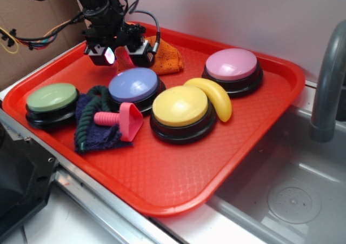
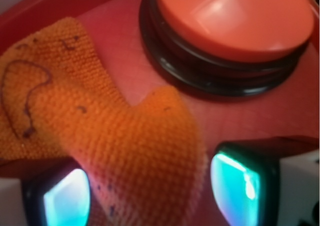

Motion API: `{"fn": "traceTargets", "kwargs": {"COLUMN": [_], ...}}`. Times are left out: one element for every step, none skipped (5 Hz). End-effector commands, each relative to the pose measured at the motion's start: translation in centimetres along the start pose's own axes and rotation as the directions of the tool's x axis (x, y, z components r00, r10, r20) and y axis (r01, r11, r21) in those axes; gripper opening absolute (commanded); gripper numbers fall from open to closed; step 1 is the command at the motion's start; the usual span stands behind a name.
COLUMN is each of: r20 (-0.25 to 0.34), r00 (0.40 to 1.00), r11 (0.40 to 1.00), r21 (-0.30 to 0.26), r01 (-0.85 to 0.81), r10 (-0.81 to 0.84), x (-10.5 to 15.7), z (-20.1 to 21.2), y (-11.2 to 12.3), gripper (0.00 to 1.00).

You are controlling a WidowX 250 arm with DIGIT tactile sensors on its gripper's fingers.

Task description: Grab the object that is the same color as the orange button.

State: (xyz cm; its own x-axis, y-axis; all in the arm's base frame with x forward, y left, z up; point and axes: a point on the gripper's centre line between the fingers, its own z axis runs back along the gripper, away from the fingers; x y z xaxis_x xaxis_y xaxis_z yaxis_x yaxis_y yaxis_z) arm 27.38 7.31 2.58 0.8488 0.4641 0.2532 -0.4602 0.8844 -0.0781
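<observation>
The orange knitted cloth lies at the back of the red tray, behind the blue button. In the wrist view the cloth has dark flecks, and one fold reaches down between the two fingers. My gripper hangs low over the cloth's left end. Its jaws stand apart on either side of the fold, with a sliver of tray showing beside the right pad. The orange button with its black base sits just beyond the cloth. In the exterior view the arm hides it.
On the tray are a green button, a blue button, a yellow button, a pink button, a banana, a pink toy and a dark blue cloth with green rope. A sink and faucet are at the right.
</observation>
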Motion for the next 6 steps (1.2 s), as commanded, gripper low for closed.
{"fn": "traceTargets", "kwargs": {"r20": [0.055, 0.069, 0.071, 0.022, 0.009, -0.003], "r00": [0.998, 0.998, 0.997, 0.999, 1.000, 0.996], "r11": [1.000, 0.998, 0.998, 0.997, 0.998, 0.996], "r21": [0.017, 0.058, 0.043, 0.057, 0.065, 0.013], "r01": [0.012, -0.006, -0.040, -0.044, -0.003, 0.085], "r10": [-0.013, 0.002, 0.037, 0.042, 0.003, -0.085], "x": [0.2, 0.5, 1.0, 0.6, -0.5, -2.3], "z": [1.5, 4.1, 7.2, 10.8, 14.3, 17.6], "y": [-1.1, -2.3, -3.6, -4.7, -5.4, -5.9], "gripper": [0.00, 0.00, 0.00, 0.00, 0.00, 0.00]}}
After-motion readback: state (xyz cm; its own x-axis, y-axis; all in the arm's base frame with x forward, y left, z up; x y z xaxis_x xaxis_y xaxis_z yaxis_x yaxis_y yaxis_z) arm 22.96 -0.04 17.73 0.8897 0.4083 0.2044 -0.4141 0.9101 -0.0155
